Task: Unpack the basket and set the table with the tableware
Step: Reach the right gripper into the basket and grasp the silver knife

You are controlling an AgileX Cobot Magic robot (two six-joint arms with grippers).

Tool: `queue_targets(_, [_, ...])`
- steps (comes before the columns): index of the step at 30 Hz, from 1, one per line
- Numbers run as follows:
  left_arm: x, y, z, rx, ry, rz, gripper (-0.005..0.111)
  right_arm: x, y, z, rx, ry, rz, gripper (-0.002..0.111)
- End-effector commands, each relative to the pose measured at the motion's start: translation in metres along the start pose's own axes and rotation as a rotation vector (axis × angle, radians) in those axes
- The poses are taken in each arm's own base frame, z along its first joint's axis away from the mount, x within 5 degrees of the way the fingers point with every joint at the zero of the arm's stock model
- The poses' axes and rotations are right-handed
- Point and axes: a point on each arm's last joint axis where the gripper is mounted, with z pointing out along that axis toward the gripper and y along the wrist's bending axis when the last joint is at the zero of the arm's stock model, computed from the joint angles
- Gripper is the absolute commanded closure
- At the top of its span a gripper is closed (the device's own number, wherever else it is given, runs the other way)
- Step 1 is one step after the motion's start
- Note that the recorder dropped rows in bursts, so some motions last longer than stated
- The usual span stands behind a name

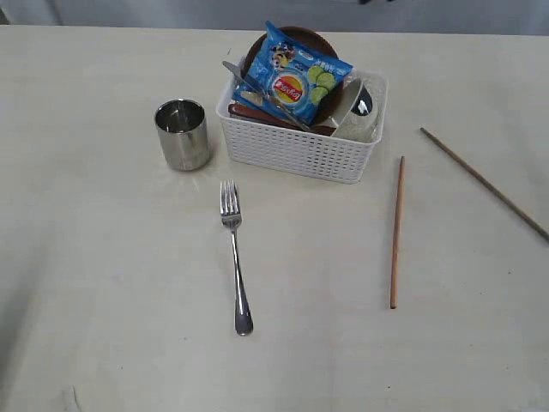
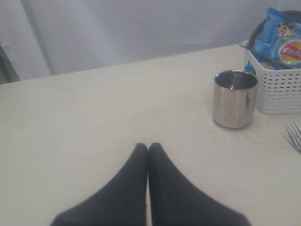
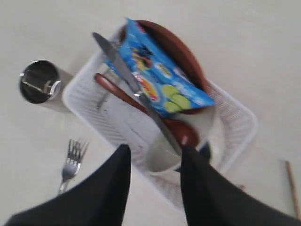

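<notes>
Exterior view: cream table [image 1: 94, 275], grey wall [image 1: 129, 10]

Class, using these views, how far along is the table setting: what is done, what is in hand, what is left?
Done: steel cup, fork and two chopsticks lie on the table. In hand: the right gripper hovers open over the basket by the knife, holding nothing; the left gripper is shut, empty. Left: knife, spoon, plate and bowl sit in the basket with the crisp packet.
</notes>
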Motion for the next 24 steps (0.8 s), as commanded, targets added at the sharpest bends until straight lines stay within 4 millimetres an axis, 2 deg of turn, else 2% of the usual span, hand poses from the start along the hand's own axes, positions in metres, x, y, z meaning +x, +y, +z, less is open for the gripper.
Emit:
queue_targets(1, [0.0, 0.0, 0.0, 0.0, -0.008, -0.009, 0.107, -0.01, 0.046, 0.047, -0.046, 0.08, -0.086, 0.073])
queue_targets(2, [0.0, 0.0, 0.0, 0.0, -0.008, -0.009, 0.107, -0.011, 0.053, 0.059, -0.056, 0.098, -0.105, 0.073])
queue_targets(3, [0.0, 0.0, 0.0, 0.0, -0.008, -0.009, 0.107, -0.013, 0.066, 0.079, -0.057, 0.126, -0.142, 0.073])
queue_targets(7, [0.0, 0.0, 0.0, 0.0, -0.008, -0.009, 0.107, -0.016, 0.082, 0.135, 0.093, 0.185, -0.248, 0.073])
queue_targets(12, [0.0, 0.0, 0.0, 0.0, -0.008, -0.009, 0.107, -0.018, 0.088, 0.175, 0.179, 0.197, -0.3, 0.073])
queue_targets(16, [0.0, 0.0, 0.0, 0.0, -0.008, -0.009, 0.107, -0.013, 0.085, 0.194, 0.185, 0.212, -0.305, 0.073])
queue_targets(24, [0.0, 0.0, 0.0, 0.0, -0.008, -0.009, 0.107, -0.023, 0.078, 0.197, 0.277, 0.109, -0.279, 0.073])
